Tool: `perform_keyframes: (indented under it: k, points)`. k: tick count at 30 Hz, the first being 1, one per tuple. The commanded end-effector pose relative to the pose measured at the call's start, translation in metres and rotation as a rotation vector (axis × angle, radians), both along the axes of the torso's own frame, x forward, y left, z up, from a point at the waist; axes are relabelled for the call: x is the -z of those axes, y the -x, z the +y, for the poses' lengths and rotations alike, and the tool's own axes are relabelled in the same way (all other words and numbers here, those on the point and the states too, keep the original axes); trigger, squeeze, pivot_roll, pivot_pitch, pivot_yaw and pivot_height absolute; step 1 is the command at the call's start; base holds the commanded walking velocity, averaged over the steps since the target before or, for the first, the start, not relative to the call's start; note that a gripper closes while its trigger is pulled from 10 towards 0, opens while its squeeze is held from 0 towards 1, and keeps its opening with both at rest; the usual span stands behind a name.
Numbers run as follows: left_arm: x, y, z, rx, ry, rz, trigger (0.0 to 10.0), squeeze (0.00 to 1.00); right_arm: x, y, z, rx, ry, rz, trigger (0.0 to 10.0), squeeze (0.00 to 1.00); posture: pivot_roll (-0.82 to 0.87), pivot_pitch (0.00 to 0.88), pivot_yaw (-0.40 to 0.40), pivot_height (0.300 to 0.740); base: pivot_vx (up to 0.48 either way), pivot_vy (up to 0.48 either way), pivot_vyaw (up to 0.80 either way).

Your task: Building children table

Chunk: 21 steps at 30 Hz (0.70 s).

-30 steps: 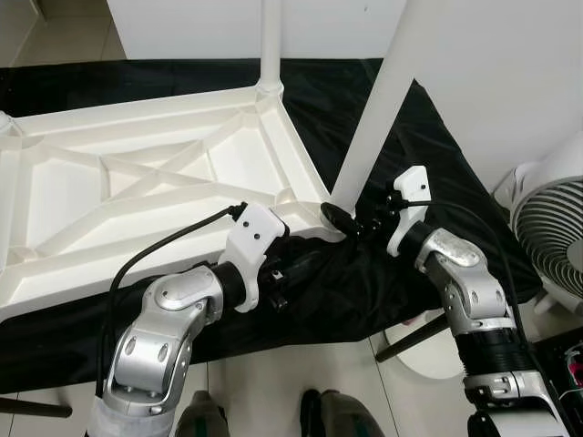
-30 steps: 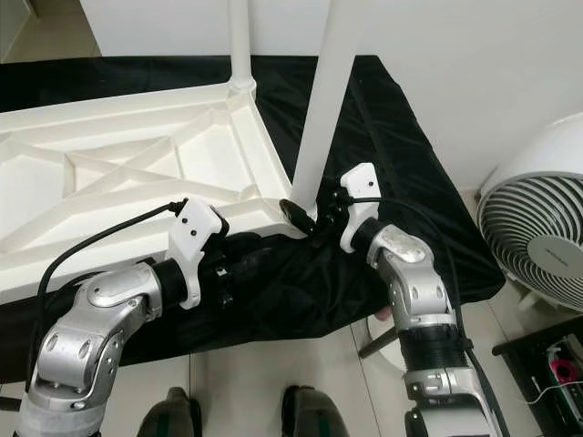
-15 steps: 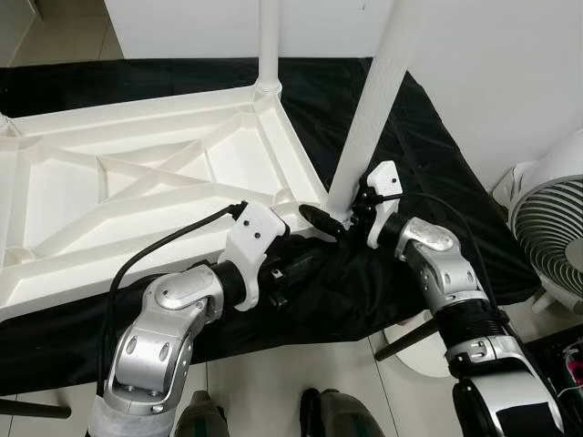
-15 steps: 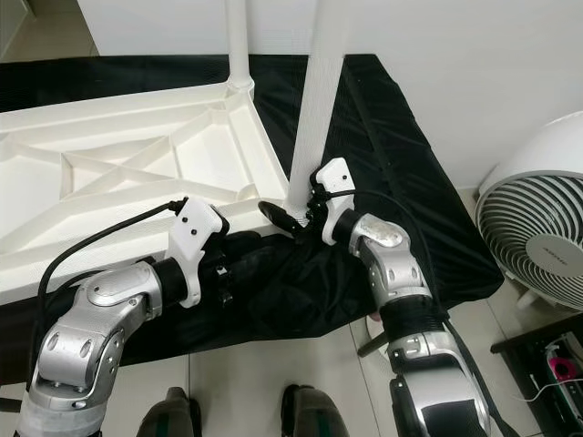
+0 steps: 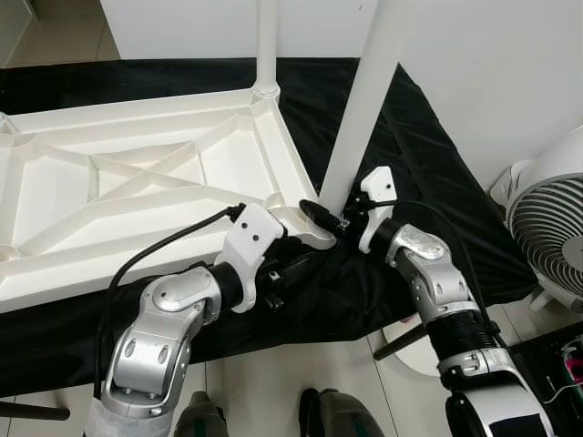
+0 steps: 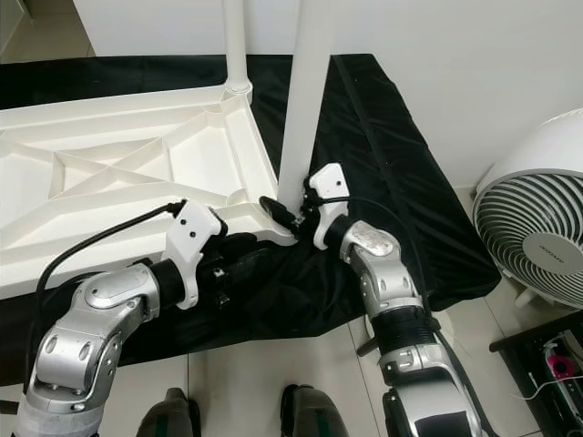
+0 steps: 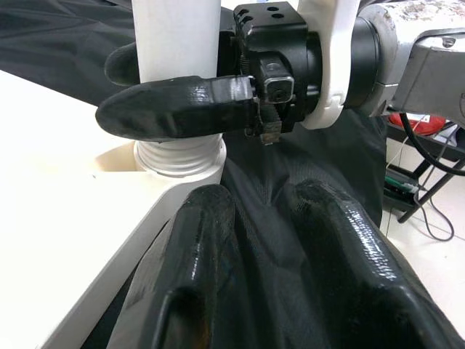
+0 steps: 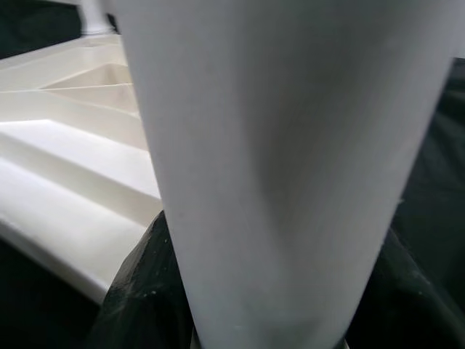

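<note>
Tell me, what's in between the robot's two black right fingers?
The white table leg. The right gripper has a finger on each side of it, just above the threaded end in the upside-down tabletop; the left wrist view shows this best.

The upturned children's table top was cream white with a ribbed cross pattern, its table legs plain white. Beneath it lay a black cloth. Beside that cloth stood a white fan with a grey grille.
</note>
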State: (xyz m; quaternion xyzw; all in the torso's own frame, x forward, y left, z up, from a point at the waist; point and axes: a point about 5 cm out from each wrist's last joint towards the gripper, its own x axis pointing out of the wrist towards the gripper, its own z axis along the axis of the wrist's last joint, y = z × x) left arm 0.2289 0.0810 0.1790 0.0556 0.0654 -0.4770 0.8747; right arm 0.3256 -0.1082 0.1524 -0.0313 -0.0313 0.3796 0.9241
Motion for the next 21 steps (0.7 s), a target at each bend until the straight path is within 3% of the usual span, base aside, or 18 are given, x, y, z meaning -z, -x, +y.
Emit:
perform_keyframes:
  k: [1,2,6,11,15,21]
  points:
    - [0.002,-0.007,0.005,-0.154,-0.020,-0.026,10.0,0.00,0.010,0.003,0.001,0.081,-0.010,0.064,0.0,0.00,-0.01,0.101,-0.020,0.740,0.000,0.000,0.00]
    - [0.002,-0.008,0.004,-0.155,-0.021,-0.028,10.0,0.00,0.007,0.005,0.003,0.184,-0.036,0.077,0.0,0.00,-0.01,0.100,-0.020,0.740,0.000,0.000,0.00]
    - [0.002,-0.008,0.004,-0.155,-0.021,-0.029,10.0,0.00,0.008,0.006,0.004,0.275,-0.054,0.113,0.0,0.00,-0.01,0.100,-0.021,0.740,0.000,0.000,0.00]
    - [0.002,-0.008,0.002,-0.148,-0.017,-0.029,10.0,0.00,0.012,0.009,0.005,0.583,-0.090,0.179,0.0,0.00,-0.02,0.097,-0.017,0.740,0.000,0.000,0.00]
    - [0.002,-0.009,0.002,-0.145,-0.017,-0.031,10.0,0.00,0.012,0.017,0.014,0.658,-0.101,0.178,0.0,0.00,-0.02,0.097,-0.016,0.740,0.000,0.000,0.00]
    - [0.001,-0.008,0.001,-0.139,-0.014,-0.031,10.0,0.00,0.010,0.018,0.013,0.641,-0.100,0.191,0.2,0.00,-0.03,0.097,-0.014,0.740,0.000,0.000,0.00]
